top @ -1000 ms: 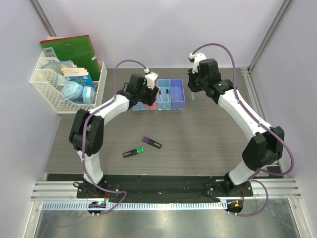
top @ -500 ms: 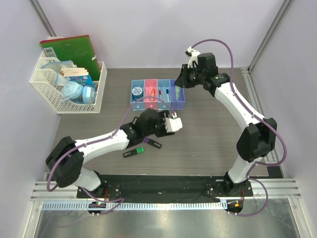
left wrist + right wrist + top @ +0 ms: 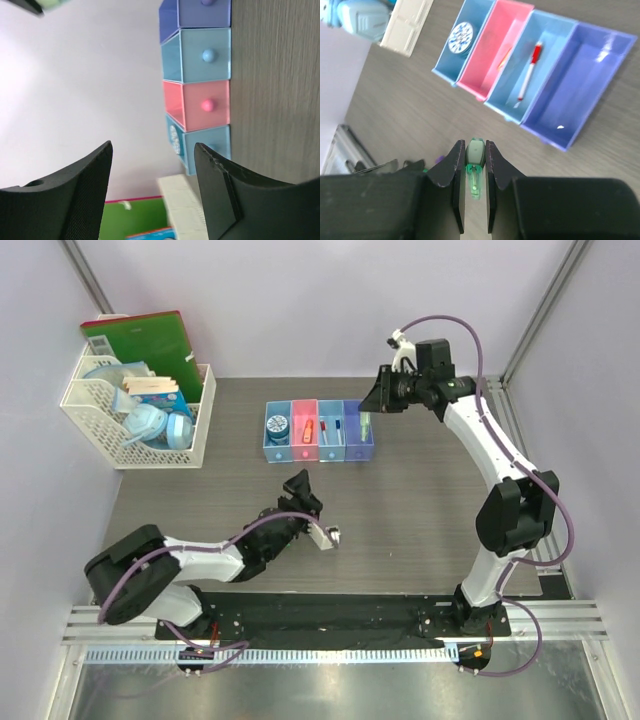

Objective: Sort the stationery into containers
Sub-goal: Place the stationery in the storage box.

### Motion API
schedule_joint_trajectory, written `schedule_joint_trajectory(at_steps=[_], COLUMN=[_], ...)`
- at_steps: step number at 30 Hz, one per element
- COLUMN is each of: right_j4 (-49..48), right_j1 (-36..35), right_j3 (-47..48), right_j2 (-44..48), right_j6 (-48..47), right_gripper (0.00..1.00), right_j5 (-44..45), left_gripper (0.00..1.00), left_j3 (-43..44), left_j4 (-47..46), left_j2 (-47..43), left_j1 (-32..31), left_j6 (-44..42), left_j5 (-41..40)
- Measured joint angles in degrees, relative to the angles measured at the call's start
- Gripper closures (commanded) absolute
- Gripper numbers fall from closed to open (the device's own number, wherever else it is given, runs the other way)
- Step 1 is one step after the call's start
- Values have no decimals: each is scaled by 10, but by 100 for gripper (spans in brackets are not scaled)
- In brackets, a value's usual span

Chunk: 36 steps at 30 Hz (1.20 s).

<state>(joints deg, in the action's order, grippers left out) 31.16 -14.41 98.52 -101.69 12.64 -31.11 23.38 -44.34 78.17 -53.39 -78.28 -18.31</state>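
Black L gripper of mine (image 3: 152, 149) spread wide, low by table's (image 3: 420, 510) near edge, mid | bin row (image 3: 318, 443) by far edge: tape roll (image 3: 277, 425) in blue, red marker (image 3: 529, 70) in lt-blue | my R gripper (image 3: 475, 146) pinching pale green pen (image 3: 475, 167), over row's right end.

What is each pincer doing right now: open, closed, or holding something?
Left pincer: open, holding nothing.
Right pincer: closed on the pale green pen.
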Motion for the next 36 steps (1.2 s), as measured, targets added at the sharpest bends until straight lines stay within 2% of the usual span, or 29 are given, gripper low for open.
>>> schedule_joint_trajectory(at_steps=[4, 7, 10, 16, 21, 36], right_j4=[17, 24, 24, 26, 33, 82], right_j1=[-9, -17, -27, -46, -51, -82], right_j3=[0, -1, -3, -30, -40, -56], right_j2=[-11, -12, -12, -11, -11, 11], right_j6=[0, 0, -1, -5, -5, -40], right_gripper=[99, 99, 99, 99, 99, 99], right_j5=[-48, -70, -87, -100, -101, -99], left_gripper=[33, 33, 34, 34, 35, 37], left_j3=[-59, -68, -65, -13, -4, 11], left_j4=[-155, -195, -219, -241, -254, -254], left_j2=[63, 96, 97, 97, 106, 136], left_j1=[-8, -10, -12, -23, -43, -51], left_j6=[-149, -230, -270, -303, -319, -322], left_j5=[18, 43, 73, 126, 166, 190])
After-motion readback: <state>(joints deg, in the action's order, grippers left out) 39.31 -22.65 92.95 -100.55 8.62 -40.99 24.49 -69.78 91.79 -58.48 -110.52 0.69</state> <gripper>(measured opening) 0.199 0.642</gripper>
